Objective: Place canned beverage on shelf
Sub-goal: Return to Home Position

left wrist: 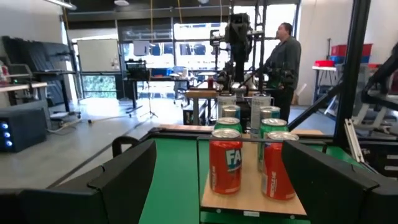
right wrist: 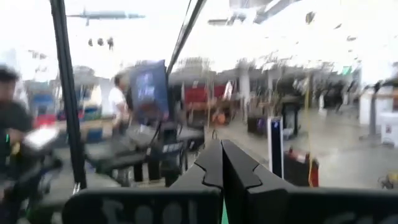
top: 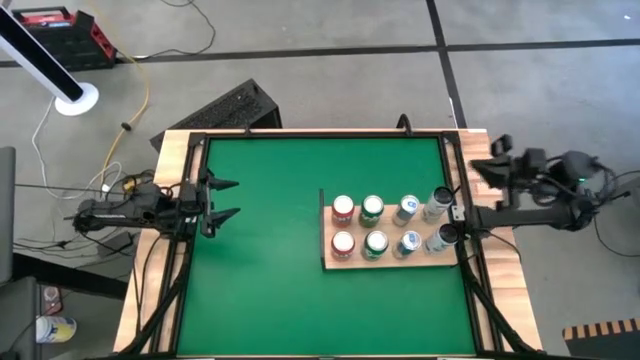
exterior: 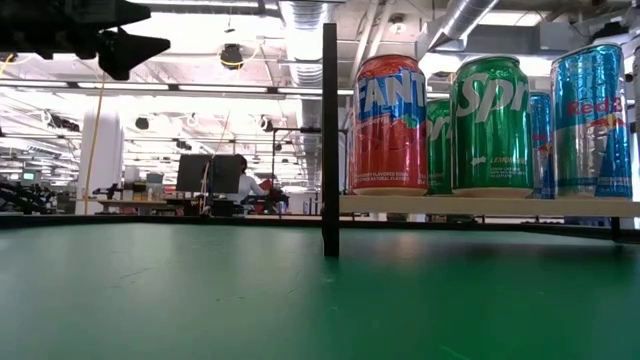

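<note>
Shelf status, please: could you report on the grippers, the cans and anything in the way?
Left gripper open, at left edge of table. Right gripper shut, at right edge beside shelf. Eight cans upright on shelf. Nothing blocking.

We see a green counter with a light wooden frame, standing on a grey concrete floor. On the floor just beyond its far edge lies a black bulky speckled box. Near it are a thin yellow cable, a white round base carrying a white pole, and a red and black box. Far behind the counter, a person sits beside dark monitors. Another person in dark clothes stands near red bins.
</note>
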Tool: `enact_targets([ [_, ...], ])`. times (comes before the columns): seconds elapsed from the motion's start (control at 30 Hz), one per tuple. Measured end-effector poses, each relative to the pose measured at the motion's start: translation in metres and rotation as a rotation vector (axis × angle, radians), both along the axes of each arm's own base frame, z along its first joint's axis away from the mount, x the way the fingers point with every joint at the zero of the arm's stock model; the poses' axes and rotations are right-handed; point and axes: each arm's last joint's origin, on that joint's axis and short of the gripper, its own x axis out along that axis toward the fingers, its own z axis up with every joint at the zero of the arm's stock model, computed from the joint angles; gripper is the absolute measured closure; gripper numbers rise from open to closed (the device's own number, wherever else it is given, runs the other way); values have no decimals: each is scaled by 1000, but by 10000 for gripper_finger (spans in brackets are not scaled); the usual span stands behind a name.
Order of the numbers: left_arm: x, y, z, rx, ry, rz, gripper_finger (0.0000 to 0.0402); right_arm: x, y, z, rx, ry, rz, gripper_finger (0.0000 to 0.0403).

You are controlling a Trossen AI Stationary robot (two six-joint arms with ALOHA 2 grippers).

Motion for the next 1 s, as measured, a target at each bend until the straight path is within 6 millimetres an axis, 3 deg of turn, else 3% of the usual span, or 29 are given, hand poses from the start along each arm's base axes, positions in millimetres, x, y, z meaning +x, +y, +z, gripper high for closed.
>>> enact_targets([
  [0.07, -3, 0, -1, -13, 1, 1, 70, -21, -1, -5, 8, -64, -23, 385],
  [0.23, 0, 1, -4, -25, 36, 22, 70, -41, -2, 5, -17, -18, -80, 385],
  [0.3, 0, 1, -7, -38, 63, 28, 70, -48, -2, 18, -41, -73, -89, 384],
  [0.5, 3, 1, -19, -73, 61, 27, 70, -78, -2, 17, -67, -23, -103, 383],
  [0.8, 4, 1, -21, -77, 65, 29, 70, -74, 4, -8, -27, 245, -59, 381],
  [1.0, 4, 1, -22, -79, 76, 28, 70, -125, 8, 11, -66, 151, -104, 381],
])
